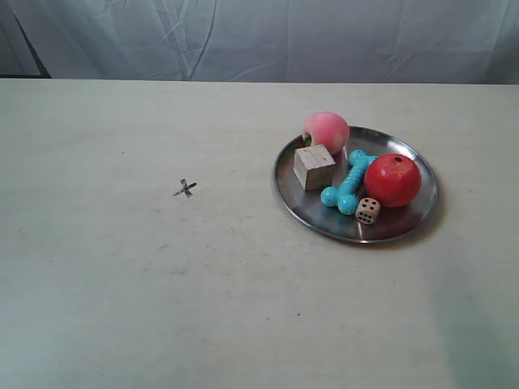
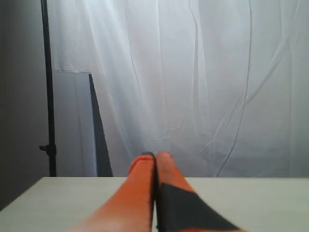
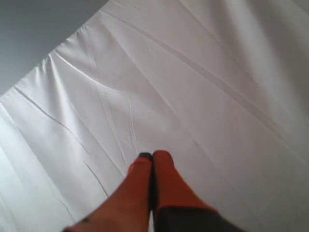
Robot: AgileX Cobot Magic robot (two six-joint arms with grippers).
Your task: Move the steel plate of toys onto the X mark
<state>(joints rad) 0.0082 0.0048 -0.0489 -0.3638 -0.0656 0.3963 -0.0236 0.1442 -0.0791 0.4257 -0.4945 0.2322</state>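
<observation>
The round steel plate [image 1: 413, 217] lies on the table at the exterior view's right. It holds a pink peach [image 1: 327, 131], a pale wooden cube [image 1: 314, 166], a turquoise dog-bone [image 1: 349, 181], a red apple [image 1: 392, 179] and a small beige die [image 1: 367, 211]. The small dark X mark [image 1: 185, 189] is drawn on the table well to the plate's left. Neither arm shows in the exterior view. My left gripper [image 2: 155, 155] is shut, empty, level over the table and facing the curtain. My right gripper [image 3: 152, 155] is shut, empty and aimed up at white cloth.
A pale table [image 1: 122, 284] fills the exterior view, with a wrinkled white curtain [image 1: 268, 36] behind its far edge. In the left wrist view a dark stand pole [image 2: 47, 87] rises beyond the table's far end.
</observation>
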